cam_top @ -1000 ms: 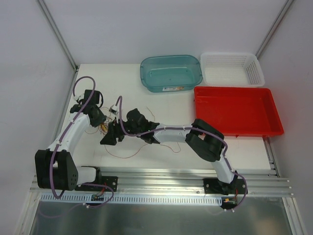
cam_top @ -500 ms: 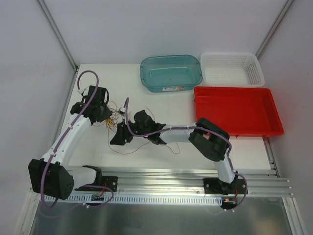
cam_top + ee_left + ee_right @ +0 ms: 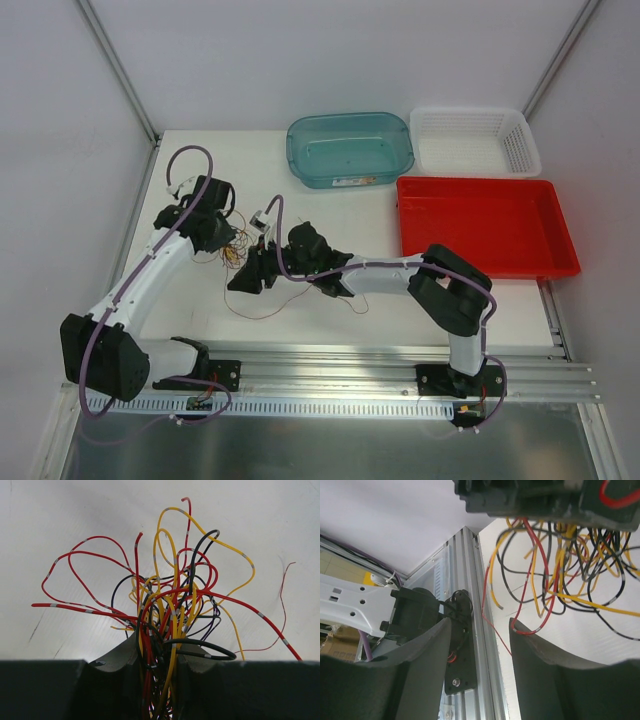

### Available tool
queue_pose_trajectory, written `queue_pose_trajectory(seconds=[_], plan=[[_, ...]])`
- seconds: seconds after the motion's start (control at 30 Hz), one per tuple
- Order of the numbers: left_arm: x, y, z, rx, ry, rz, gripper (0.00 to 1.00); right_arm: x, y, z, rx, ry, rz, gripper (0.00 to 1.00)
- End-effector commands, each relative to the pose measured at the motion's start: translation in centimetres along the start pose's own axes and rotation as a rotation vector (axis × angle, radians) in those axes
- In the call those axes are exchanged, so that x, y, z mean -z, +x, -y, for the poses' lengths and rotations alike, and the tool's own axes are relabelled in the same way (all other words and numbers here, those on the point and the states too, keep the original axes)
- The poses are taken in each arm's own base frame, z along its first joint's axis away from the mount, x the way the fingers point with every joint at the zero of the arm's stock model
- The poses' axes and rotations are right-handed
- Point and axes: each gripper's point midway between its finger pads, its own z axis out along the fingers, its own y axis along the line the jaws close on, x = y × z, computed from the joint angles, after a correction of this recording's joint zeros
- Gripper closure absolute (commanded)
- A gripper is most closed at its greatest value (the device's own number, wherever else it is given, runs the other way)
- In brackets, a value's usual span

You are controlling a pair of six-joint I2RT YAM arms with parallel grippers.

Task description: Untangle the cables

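The cables are a tangle of hair-thin red, yellow and black wires. My left gripper is shut on the bundle's stem, and the loose ends fan out above the white table. In the top view the left gripper holds the bundle at the table's left-centre. My right gripper sits just in front of it. In the right wrist view the right gripper is open and the wires hang just past its fingertips. One red loop touches the right finger. A thin red strand trails on the table.
A teal tub, a white basket and a red tray stand at the back right. The aluminium rail runs along the near edge. The left wall post is close to the left arm.
My left gripper has carried the bundle farther back and to the right. My right gripper has followed to the right and stays just in front of the bundle.
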Motion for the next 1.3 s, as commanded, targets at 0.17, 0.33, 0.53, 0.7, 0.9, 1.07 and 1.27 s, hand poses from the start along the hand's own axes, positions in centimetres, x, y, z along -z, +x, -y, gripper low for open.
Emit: queue_pose_trajectory(seconds=[0.17, 0.33, 0.53, 0.7, 0.9, 1.07, 1.27], plan=[[0.5, -0.4, -0.2, -0.026, -0.047, 0.035, 0.95, -0.3, -4.9, -3.7, 0.076, -0.101, 0.121, 0.46], [0.7, -0.7, -0.3, -0.048, -0.058, 0.057, 0.95, -0.8, -5.3, -3.9, 0.058, -0.123, 0.129, 0.47], [0.8, -0.6, -0.3, -0.053, -0.057, 0.057, 0.95, -1.3, -5.8, -3.9, 0.041, -0.122, 0.133, 0.47], [1.2, -0.8, -0.3, -0.055, -0.05, 0.07, 0.95, -1.7, -5.5, -3.6, 0.022, -0.121, 0.132, 0.53], [1.2, -0.8, -0.5, -0.058, -0.054, 0.074, 0.95, -1.9, -5.7, -3.4, 0.008, -0.12, 0.135, 0.88], [0.9, -0.9, -1.2, -0.061, -0.084, 0.092, 0.9, -1.2, -5.6, -3.9, 0.008, -0.124, 0.128, 0.99], [-0.5, -0.6, -2.8, -0.071, -0.178, 0.105, 0.7, 0.5, -4.1, -4.1, 0.0, -0.11, 0.066, 0.99]])
